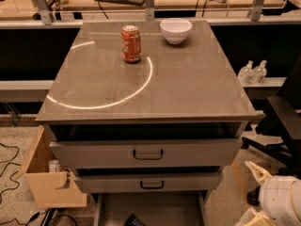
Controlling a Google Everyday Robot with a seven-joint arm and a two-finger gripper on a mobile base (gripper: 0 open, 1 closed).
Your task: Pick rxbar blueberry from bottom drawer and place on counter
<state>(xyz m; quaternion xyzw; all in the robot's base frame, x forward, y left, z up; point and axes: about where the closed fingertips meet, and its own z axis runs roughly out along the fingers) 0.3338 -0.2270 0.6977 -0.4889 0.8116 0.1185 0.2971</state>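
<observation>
Gripper (262, 194): low at the cabinet's right front corner, beside the open drawer; it is released.
Snack bar (135, 219): lying on the bottom drawer (160, 205) floor, near its front.
Counter (188, 84): carries a soda can (131, 43) and a white bowl (176, 30) at the back.

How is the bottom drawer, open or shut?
Open: the bottom drawer is pulled out, its floor and the rxbar blueberry showing. The gripper sits lower right, outside it.

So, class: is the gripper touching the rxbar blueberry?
Apart. Camera view: the gripper hangs lower right outside the bottom drawer; the rxbar blueberry lies inside, clear gap.
</observation>
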